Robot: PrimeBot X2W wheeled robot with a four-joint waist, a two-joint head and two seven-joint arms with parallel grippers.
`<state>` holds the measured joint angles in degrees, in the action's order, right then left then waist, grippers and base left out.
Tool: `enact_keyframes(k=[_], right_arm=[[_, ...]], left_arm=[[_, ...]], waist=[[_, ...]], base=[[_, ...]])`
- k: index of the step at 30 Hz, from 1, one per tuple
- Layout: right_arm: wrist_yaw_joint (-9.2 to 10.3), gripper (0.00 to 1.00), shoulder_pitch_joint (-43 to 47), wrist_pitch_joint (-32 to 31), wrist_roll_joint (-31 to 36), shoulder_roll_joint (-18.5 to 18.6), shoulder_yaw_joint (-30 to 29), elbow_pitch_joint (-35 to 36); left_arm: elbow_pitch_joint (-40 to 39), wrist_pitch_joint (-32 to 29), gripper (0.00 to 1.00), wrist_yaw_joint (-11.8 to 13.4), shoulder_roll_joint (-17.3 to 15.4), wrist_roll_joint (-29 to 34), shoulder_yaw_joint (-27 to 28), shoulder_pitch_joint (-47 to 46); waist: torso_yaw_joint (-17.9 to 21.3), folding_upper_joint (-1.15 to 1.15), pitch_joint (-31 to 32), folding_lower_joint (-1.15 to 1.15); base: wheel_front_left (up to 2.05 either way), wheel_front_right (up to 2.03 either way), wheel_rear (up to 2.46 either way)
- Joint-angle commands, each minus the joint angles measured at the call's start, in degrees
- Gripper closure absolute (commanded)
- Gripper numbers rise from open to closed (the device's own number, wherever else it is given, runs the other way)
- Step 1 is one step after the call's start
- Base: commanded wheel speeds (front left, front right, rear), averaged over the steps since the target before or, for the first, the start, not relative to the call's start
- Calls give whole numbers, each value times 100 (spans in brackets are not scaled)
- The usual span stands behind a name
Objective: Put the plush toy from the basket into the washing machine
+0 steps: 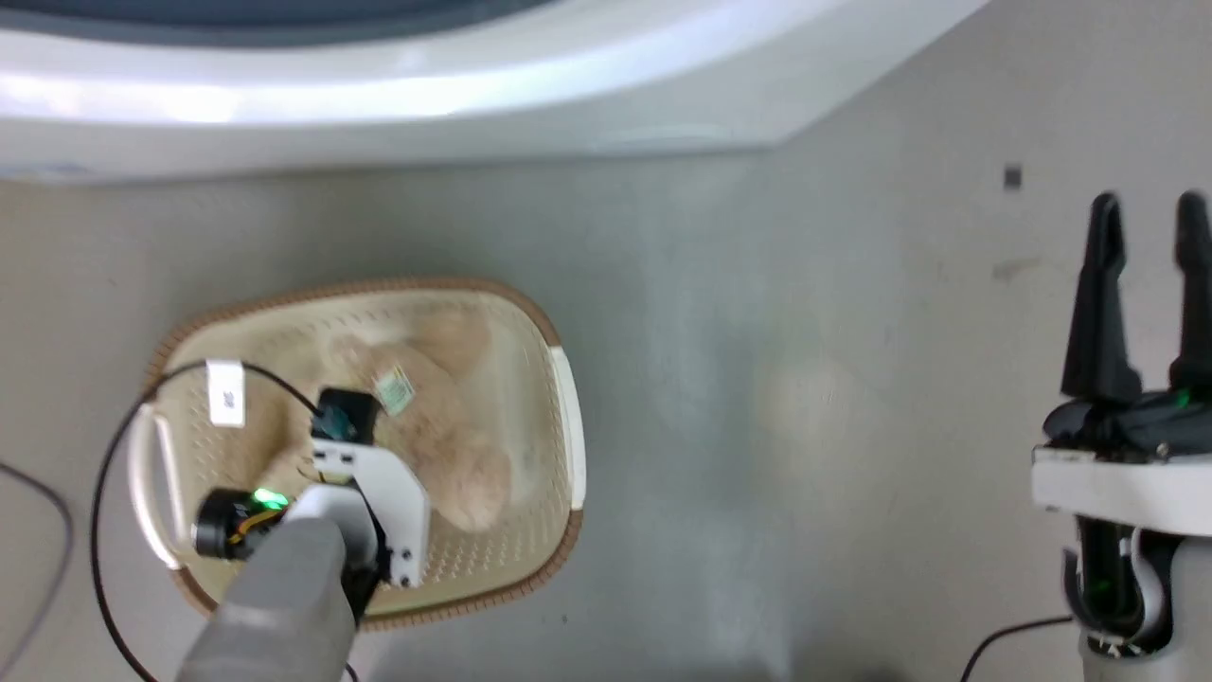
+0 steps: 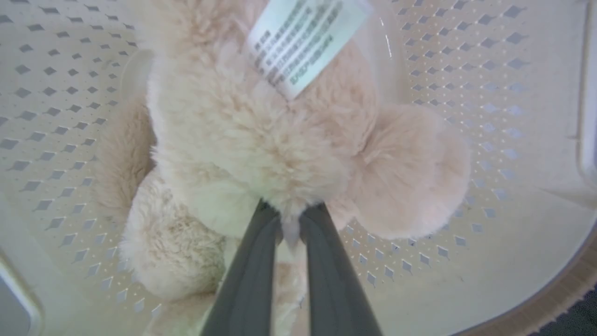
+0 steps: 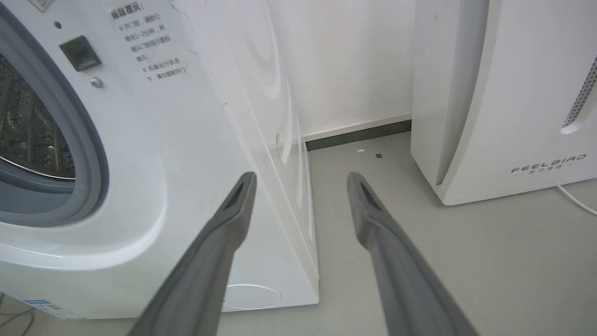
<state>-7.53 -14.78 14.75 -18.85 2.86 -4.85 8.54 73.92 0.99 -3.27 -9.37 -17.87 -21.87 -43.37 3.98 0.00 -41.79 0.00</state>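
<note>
Head view, blurry. The basket (image 1: 554, 327) sits on the grey floor (image 1: 805, 379) in front of the washing machine (image 1: 379, 85). The plush toy (image 1: 454, 426) lies inside the basket with its tag (image 1: 393, 390) facing up. My left arm (image 1: 284, 578) reaches down into the basket over the plush toy, and from here I can't tell how its fingers stand. The right claw (image 1: 1146, 223) is well apart at the right over bare floor, fingers spread, holding nothing.

Left wrist view. The left claw (image 2: 291, 217) is pressed nearly together, pinching a tuft of the plush toy (image 2: 242, 140) at its tips. The basket wall (image 2: 489, 70) is perforated all round. The tag (image 2: 308, 42) is white with grey and green print, too blurred to read.

Right wrist view. The right claw (image 3: 302, 179) is spread and empty, pointing past the washing machine (image 3: 186, 154) corner. Here I get the grey door seal (image 3: 91, 154) and steel drum (image 3: 28, 126) at left. A sticker (image 3: 149, 46) on the front has Chinese text, and I can make out "1-2". The white appliance (image 3: 513, 93) at right has a logo (image 3: 548, 164) that reads roughly FEELBIRD.
</note>
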Motion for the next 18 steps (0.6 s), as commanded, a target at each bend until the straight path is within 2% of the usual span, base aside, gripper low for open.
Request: enact_keyframes(k=[1, 8, 18], right_arm=[[4, 0, 76, 25, -13, 1, 22, -26], [4, 0, 485, 25, 21, 1, 22, -175], [4, 0, 1086, 25, -15, 1, -52, -286]], left_arm=[[3, 60, 100, -50, 41, -34, -3, 65], [3, 437, 100, -237, 215, -114, -90, 437], [-182, 1296, 100, -360, 420, -257, -160, 897]], waist=[[-93, 0, 480, 0], [-282, 0, 1369, 0], [-495, 0, 2419, 0]], base=[[0, 0, 0], [0, 0, 0], [0, 0, 0]])
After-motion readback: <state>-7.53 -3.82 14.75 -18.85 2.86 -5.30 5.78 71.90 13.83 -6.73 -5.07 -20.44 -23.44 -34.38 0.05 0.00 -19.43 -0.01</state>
